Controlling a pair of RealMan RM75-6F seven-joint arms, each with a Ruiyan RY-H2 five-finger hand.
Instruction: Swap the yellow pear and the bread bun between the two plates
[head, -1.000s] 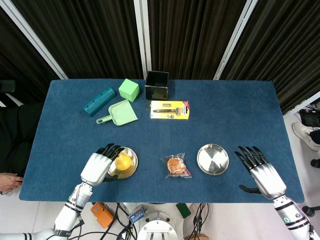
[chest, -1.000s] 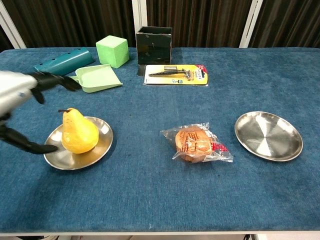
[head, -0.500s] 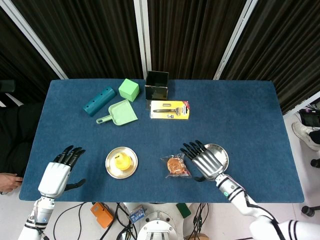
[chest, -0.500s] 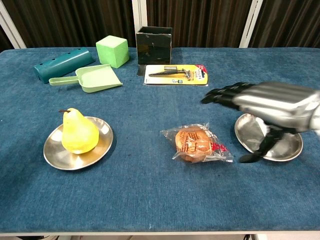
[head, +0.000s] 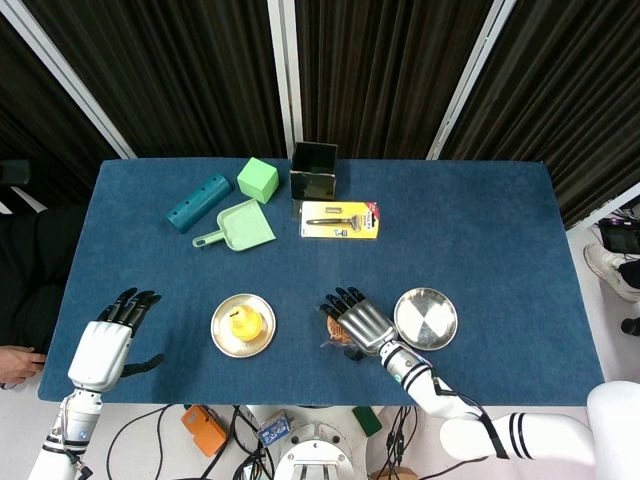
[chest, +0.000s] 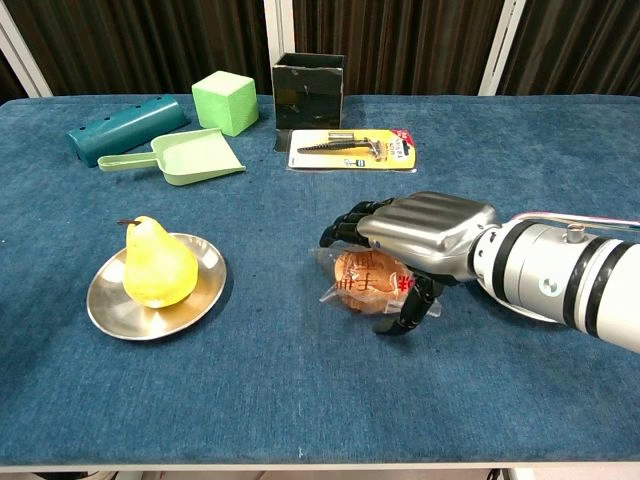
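Dark pleated curtains back a blue-clothed table (head: 480, 230). Taking the black box (head: 313, 170) at the far edge as landmark: one pear (chest: 157, 267) stands upright, stem up and long axis vertical, on one plate (chest: 203, 292) nearer the robot and to the box's left; one bun (chest: 367, 282) in clear wrap, printed with red writing too small to read, lies on the cloth nearer the robot and just right of the box's line; a second plate (head: 427, 319) sits bare further right, apart from the bun. The right hand (chest: 410, 243) arches over the bun, fingers (chest: 345, 225) curled down past its far side and thumb at its near side, touching the wrap; whether it grips is not clear. The left hand (head: 103, 347) hovers with fingers spread near the table's near-left corner, well left of the pear. Beside the box lie one green cube (head: 257, 180), one light-green dustpan (head: 241, 226), one teal bar (head: 198, 202), and one carded razor (head: 340, 219) with yellow and red backing, its print unreadable.
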